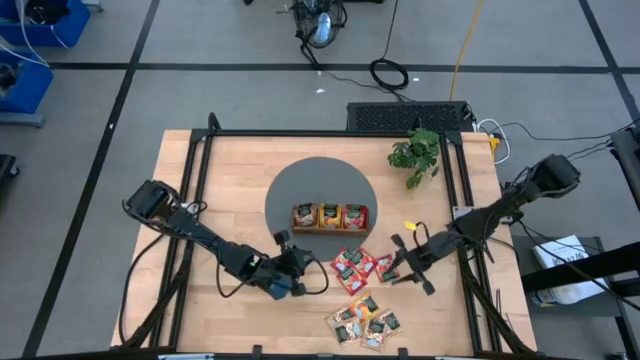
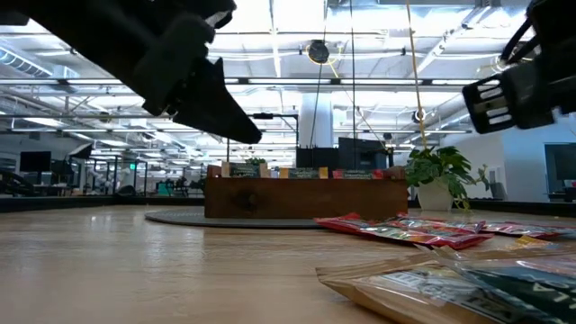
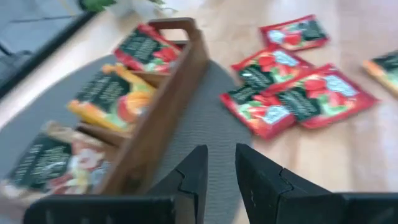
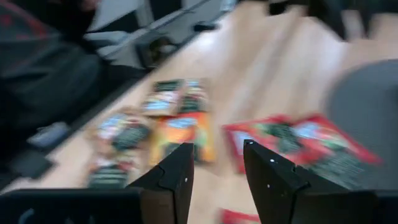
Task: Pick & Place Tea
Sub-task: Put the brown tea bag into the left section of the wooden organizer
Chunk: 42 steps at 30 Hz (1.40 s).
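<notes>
- Wooden tray (image 1: 330, 228): on the grey round mat (image 1: 290, 190), tea sachets in all three compartments.
- Left gripper (image 1: 296, 272): near the tray, fingers slightly apart, empty.
- Right gripper (image 1: 400, 262): beside the loose red tea sachets (image 1: 355, 268), fingers parted, empty.
- More tea sachets (image 1: 362, 322): farther from the tray.

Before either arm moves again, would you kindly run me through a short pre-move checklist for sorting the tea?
1. Left tool empty: ok, nothing between its parted fingers.
2. Right tool empty: ok, fingers apart, nothing held.
3. Wooden tray upright on the grey mat: ok.
4. Loose red sachets reachable between the tools: ok.
5. Sachets overlapping in the red pile: not ok, several overlap.
6. Free room in the tray compartments: cannot tell.
</notes>
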Each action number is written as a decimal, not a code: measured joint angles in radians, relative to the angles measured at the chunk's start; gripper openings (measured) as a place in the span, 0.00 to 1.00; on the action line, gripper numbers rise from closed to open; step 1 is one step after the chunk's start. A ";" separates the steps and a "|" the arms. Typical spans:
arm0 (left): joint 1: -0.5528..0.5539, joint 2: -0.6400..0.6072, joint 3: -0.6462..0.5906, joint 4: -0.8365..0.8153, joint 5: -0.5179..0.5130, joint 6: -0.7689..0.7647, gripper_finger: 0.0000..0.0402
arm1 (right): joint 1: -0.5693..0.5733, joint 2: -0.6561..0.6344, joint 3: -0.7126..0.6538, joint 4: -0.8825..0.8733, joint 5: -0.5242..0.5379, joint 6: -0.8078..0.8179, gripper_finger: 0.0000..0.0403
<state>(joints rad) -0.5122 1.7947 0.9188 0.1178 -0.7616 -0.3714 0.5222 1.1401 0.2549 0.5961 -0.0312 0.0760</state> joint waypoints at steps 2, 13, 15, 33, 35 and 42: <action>0.001 0.000 0.000 0.021 0.036 -0.003 0.22 | 0.030 0.060 0.043 0.007 -0.033 0.020 0.32; 0.002 0.000 0.000 0.186 0.186 0.038 0.22 | 0.185 0.373 0.314 -0.130 -0.207 0.103 0.21; 0.002 0.000 0.000 0.187 0.187 0.037 0.22 | 0.209 0.416 0.349 -0.129 -0.206 0.142 0.15; -0.014 0.000 0.000 0.135 0.189 0.026 0.22 | 0.221 0.700 0.446 -0.031 -0.116 0.269 0.00; -0.014 0.000 0.000 0.126 0.188 0.026 0.22 | 0.198 0.715 0.446 -0.016 -0.134 0.250 0.00; -0.015 0.000 0.000 0.108 0.188 -0.016 0.22 | 0.098 0.747 0.445 0.044 -0.129 0.162 0.00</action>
<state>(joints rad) -0.5268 1.7947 0.9184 0.2263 -0.5734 -0.3876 0.6201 1.8867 0.7002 0.6400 -0.1607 0.2380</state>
